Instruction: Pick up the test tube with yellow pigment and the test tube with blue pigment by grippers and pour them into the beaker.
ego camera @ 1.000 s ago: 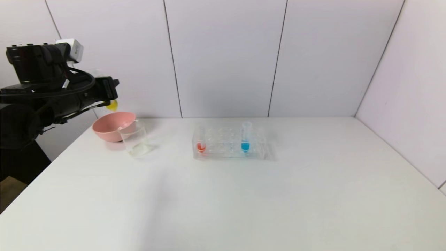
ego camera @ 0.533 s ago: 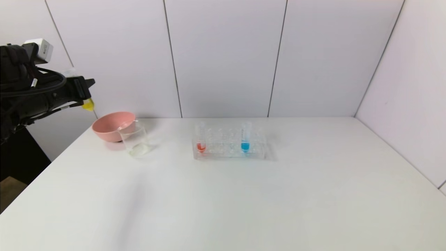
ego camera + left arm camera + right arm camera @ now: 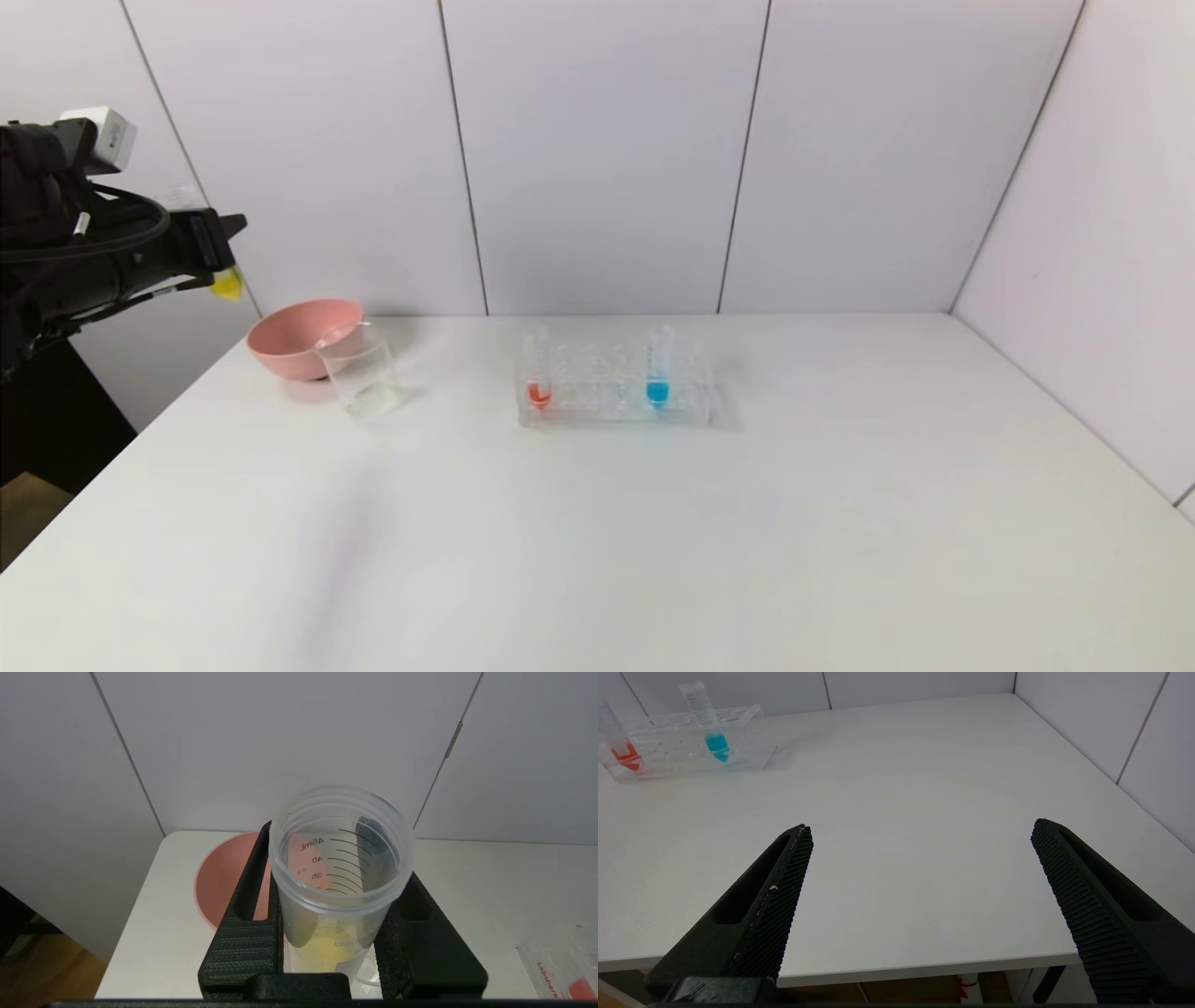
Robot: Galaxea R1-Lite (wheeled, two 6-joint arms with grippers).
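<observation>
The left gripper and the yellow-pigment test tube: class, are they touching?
Touching. The left wrist view shows the left gripper with both fingers pressed against the test tube with yellow pigment.

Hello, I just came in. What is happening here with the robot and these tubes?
The left gripper is shut on the test tube with yellow pigment, holding it in the air at the table's left edge, near the pink bowl and the beaker. The test tube with blue pigment stands in the clear rack, as does a red tube. The right gripper is open, holding nothing, above the table's near edge.
</observation>
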